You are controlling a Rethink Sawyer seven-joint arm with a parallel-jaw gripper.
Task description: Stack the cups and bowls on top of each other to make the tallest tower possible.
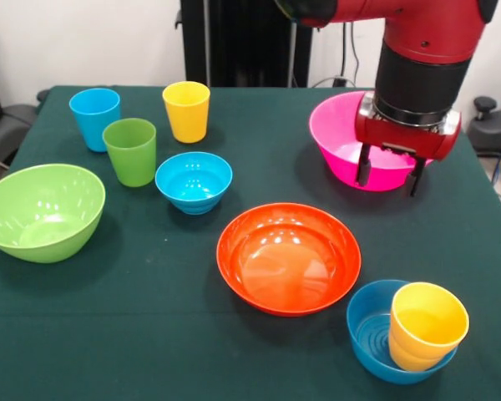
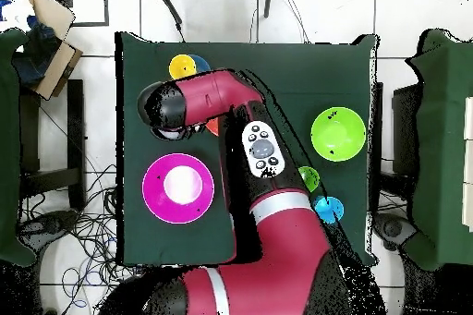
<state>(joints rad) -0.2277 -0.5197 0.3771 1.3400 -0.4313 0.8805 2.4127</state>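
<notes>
My gripper (image 1: 390, 174) hangs open and empty, its two dark fingers (image 1: 363, 165) just in front of the large pink bowl (image 1: 334, 125) (image 2: 178, 187) at the back right. The wide orange bowl (image 1: 288, 257) sits in the middle. A small blue bowl (image 1: 363, 322) at the front right holds the squat yellow-orange cup (image 1: 426, 324), tilted. A second small blue bowl (image 1: 194, 180) stands left of centre. The green cup (image 1: 131, 150), light blue cup (image 1: 94, 117) and yellow cup (image 1: 187, 110) stand upright at the back left. The lime green bowl (image 1: 42, 210) (image 2: 337, 133) is at the far left. The red bowl and any tower are not visible.
Everything stands on a dark green tablecloth (image 1: 150, 317). In the overhead view my arm (image 2: 268, 210) covers the middle of the table and most of the orange bowl. Dark stand feet show on the floor beside both table ends.
</notes>
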